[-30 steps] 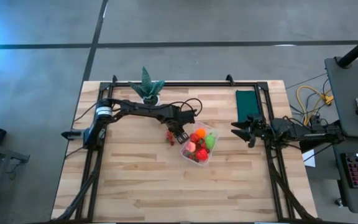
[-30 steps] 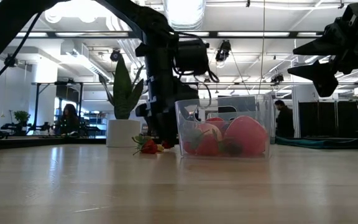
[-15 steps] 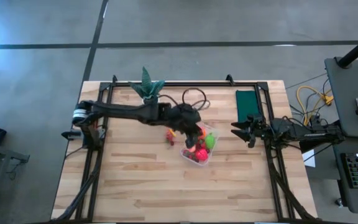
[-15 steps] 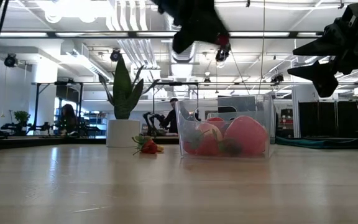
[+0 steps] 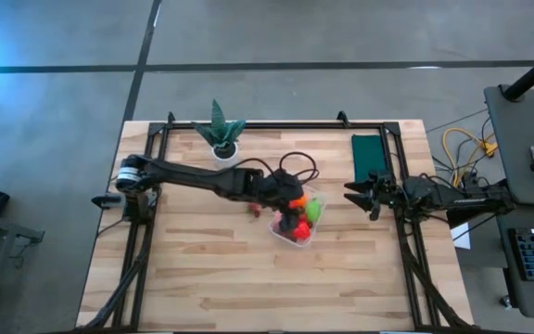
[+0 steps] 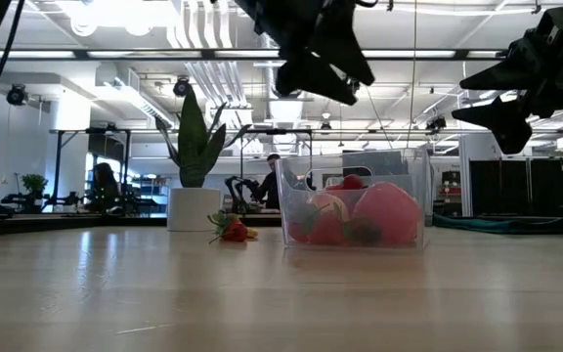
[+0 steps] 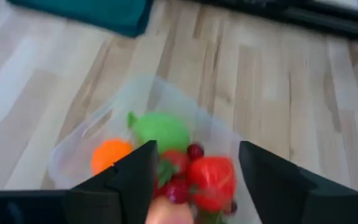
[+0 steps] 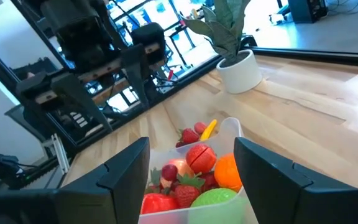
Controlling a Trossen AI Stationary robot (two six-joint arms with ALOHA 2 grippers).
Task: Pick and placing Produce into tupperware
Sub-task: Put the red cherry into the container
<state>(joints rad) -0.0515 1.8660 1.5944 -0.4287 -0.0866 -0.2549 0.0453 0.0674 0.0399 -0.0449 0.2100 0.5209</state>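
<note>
Dark left hand (image 7: 194,180) open, empty, above tupperware (image 5: 297,218)

Left gripper (image 5: 290,199) hangs directly over the tupperware (image 5: 297,219), blocking access from above. Stray produce (image 5: 252,207) lies just beside the tub toward the potted plant (image 5: 221,130). Bare table (image 5: 211,278) along the near edge; right gripper (image 5: 360,196) waits apart.

Clear tupperware (image 5: 311,225) upright, mid-table – produce (image 5: 297,223) piled inside, some beside
</note>
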